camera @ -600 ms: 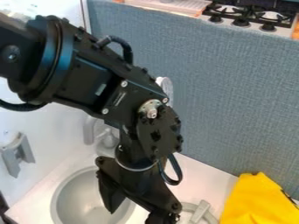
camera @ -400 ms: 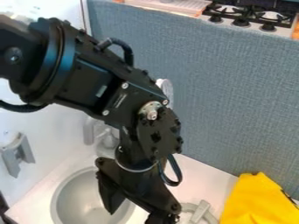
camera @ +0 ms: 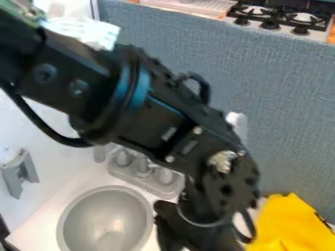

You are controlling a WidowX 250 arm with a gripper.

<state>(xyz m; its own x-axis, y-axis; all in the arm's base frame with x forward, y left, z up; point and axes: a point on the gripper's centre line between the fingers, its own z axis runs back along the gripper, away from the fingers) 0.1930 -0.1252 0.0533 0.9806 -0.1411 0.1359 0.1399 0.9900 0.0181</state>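
Observation:
The black gripper (camera: 196, 235) hangs at the bottom edge, right of centre, and its lower end is cut off by the frame. To its left is the round grey sink bowl (camera: 105, 220) in the white counter, with no object visible inside. A yellow cloth (camera: 291, 223) lies to the gripper's right, against the blue-grey partition. Whether the gripper holds anything cannot be seen. The arm comes in from the upper left.
Behind the bowl stands the grey faucet set (camera: 147, 171), partly covered by the arm. A grey bracket (camera: 19, 171) is on the left wall. The blue-grey partition (camera: 281, 108) rises behind the counter, with a stove (camera: 281, 18) beyond it.
The arm and gripper have moved to the right and somewhat down. More of the sink bowl and the faucet set shows now, while the arm covers part of the yellow cloth's left side.

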